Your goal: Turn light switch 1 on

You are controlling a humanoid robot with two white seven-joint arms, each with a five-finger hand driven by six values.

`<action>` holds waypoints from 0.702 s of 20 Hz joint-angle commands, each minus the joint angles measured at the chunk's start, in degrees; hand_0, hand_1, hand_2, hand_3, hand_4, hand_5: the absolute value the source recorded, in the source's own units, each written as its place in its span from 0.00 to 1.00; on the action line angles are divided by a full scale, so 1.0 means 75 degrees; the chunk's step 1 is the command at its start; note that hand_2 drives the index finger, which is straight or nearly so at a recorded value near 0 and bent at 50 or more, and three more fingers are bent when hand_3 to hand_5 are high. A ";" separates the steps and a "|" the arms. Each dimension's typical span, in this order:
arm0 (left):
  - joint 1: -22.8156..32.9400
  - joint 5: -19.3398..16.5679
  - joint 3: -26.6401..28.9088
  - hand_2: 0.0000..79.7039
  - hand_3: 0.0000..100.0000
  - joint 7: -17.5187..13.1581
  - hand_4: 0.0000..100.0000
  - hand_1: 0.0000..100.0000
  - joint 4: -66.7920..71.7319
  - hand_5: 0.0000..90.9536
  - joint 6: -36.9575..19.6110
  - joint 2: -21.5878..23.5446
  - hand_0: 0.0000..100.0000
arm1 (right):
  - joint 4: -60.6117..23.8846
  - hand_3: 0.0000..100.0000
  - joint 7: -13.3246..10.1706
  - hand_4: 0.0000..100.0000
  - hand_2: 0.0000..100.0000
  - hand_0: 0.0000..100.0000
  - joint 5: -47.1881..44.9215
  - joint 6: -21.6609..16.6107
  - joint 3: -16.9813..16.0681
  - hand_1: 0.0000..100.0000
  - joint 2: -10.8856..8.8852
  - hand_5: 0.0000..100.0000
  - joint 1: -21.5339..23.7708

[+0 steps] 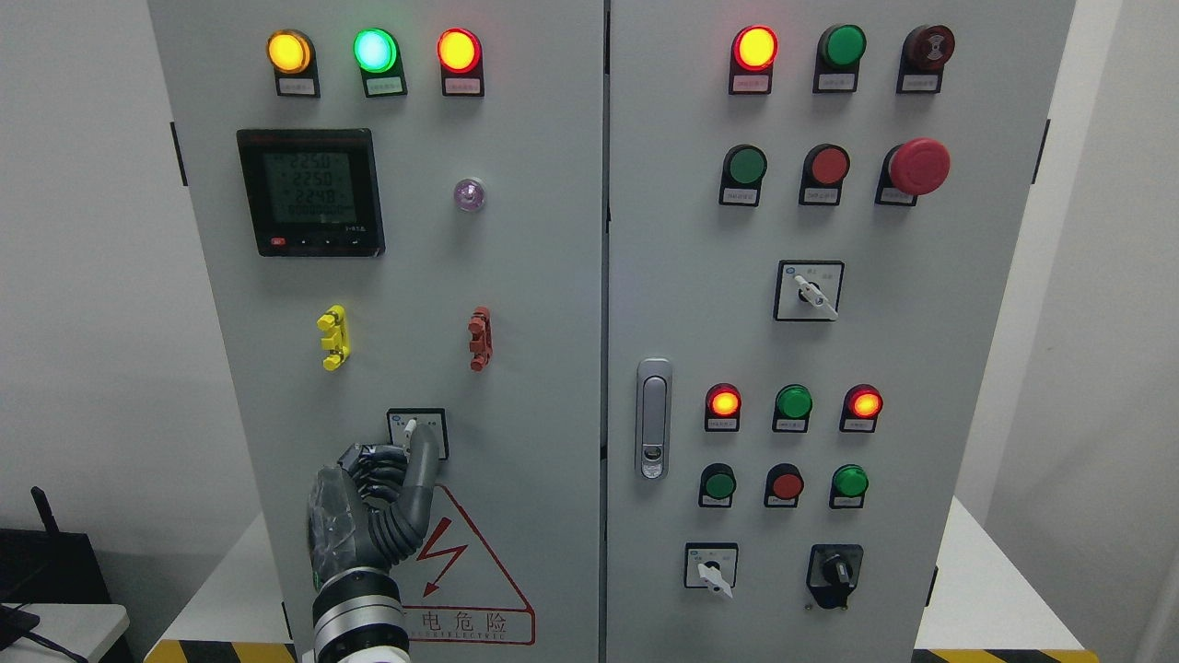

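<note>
The light switch (416, 431) is a small square rotary selector with a white knob, low on the left cabinet door (534, 304). My left hand (405, 460) rises from the bottom edge just below it. One grey finger (426, 460) stretches up and touches the right side of the knob. The other fingers (373, 465) are curled in a bunch to the lower left of the switch and hold nothing. The palm covers the switch plate's bottom left corner. My right hand does not show.
Above the switch sit a yellow clip (332, 337), a red clip (480, 339), a digital meter (310, 191) and three lit lamps. A red warning triangle (461, 571) lies under the hand. The right door (921, 304) has a latch handle (653, 419), push buttons, lamps and more rotary selectors.
</note>
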 commanded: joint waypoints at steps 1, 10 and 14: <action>-0.0001 0.0002 0.0000 0.66 0.76 -0.0005 0.79 0.35 0.0019 0.87 0.0010 0.0000 0.31 | 0.0000 0.00 -0.0003 0.00 0.00 0.12 -0.0188 -0.0007 0.0129 0.39 -0.0009 0.00 -0.0006; -0.0013 0.0002 0.0000 0.66 0.77 -0.0005 0.79 0.32 0.0019 0.87 0.0010 0.0000 0.35 | 0.0000 0.00 -0.0003 0.00 0.00 0.12 -0.0188 0.0004 0.0129 0.39 -0.0009 0.00 -0.0006; -0.0024 0.0002 0.0000 0.66 0.77 -0.0005 0.80 0.30 0.0019 0.87 0.0010 0.0000 0.36 | 0.0000 0.00 -0.0003 0.00 0.00 0.12 -0.0188 -0.0007 0.0129 0.39 -0.0009 0.00 0.0005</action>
